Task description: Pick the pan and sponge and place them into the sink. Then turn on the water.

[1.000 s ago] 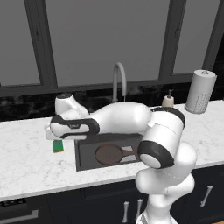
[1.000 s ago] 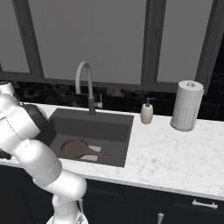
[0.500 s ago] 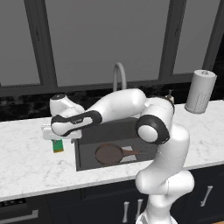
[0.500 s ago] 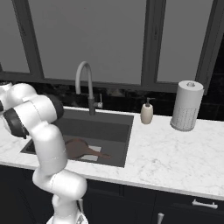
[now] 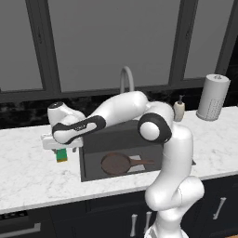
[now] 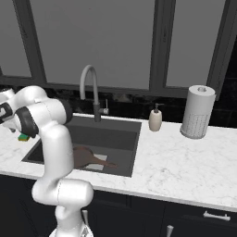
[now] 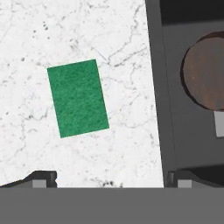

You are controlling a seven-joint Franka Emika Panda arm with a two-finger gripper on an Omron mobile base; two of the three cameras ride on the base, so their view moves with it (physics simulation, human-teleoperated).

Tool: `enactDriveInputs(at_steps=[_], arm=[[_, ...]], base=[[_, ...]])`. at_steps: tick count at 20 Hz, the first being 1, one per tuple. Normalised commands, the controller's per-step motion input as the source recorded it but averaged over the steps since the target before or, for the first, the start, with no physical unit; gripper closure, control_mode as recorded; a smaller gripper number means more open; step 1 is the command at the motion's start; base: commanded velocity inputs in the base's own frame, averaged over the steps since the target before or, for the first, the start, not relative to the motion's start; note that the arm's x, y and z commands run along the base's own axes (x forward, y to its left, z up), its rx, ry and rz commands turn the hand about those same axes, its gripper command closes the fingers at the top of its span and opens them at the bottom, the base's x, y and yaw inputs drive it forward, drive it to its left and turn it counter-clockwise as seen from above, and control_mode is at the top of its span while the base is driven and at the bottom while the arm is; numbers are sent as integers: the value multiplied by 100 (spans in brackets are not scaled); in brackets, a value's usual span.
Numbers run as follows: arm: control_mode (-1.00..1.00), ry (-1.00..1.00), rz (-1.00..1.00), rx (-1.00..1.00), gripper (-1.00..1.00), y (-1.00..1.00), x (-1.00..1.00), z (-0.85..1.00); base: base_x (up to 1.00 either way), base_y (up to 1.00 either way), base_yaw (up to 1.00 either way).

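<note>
One item, the pan, lies in the sink; the gripper, fingers apart, has swung over the sponge.

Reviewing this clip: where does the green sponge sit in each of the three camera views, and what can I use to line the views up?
Left base view: the sponge lies on the marble left of the sink, under the end effector.
Right base view: at the far left edge, beside the sink's left rim.
Hand view: left of centre on marble.
Shared landmark: the pan lying in the sink.
</note>
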Motion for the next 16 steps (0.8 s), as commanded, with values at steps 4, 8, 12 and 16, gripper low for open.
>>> enactDriveInputs(at_steps=[4, 8, 12, 16], arm=[[-100, 0, 0, 0, -100, 0, 16, -7], [-100, -1, 0, 0, -100, 0, 9, -22], [-100, -5, 0, 0, -100, 0, 2, -24], [-100, -4, 0, 0, -100, 0, 3, -26]], base=[[0, 0, 0], [0, 0, 0], [0, 0, 0], [0, 0, 0]])
